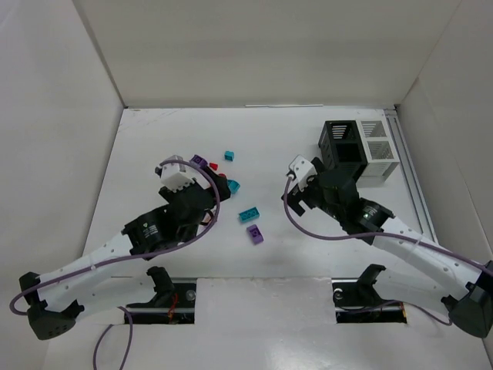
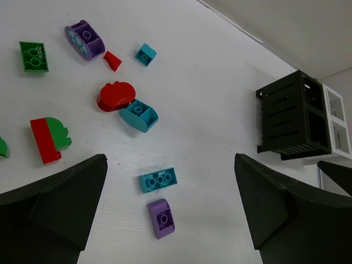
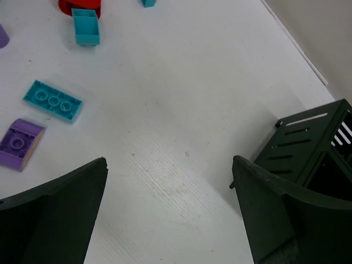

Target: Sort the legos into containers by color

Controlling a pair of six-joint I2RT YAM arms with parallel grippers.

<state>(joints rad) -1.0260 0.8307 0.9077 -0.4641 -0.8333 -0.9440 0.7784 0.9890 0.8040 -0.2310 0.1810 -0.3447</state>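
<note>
The legos lie loose on the white table. In the left wrist view, a flat teal brick [image 2: 158, 180] and a purple curved brick [image 2: 161, 218] lie between my left gripper's [image 2: 170, 160] open fingers, well below them. Farther off are a teal rounded brick [image 2: 139, 115], a red round piece [image 2: 116, 95], a red-and-green brick [image 2: 49, 139], a green brick [image 2: 34, 56] and a purple round brick [image 2: 84, 39]. My right gripper [image 3: 169, 162] is open over bare table, beside the black container [image 3: 313, 148]. The containers [image 1: 343, 146] stand at the back right, black ones joined to white ones [image 1: 380, 148].
White walls enclose the table on the left, back and right. A small teal brick [image 1: 229, 156] lies apart behind the pile. Purple cables loop along both arms. The two arm bases sit at the near edge.
</note>
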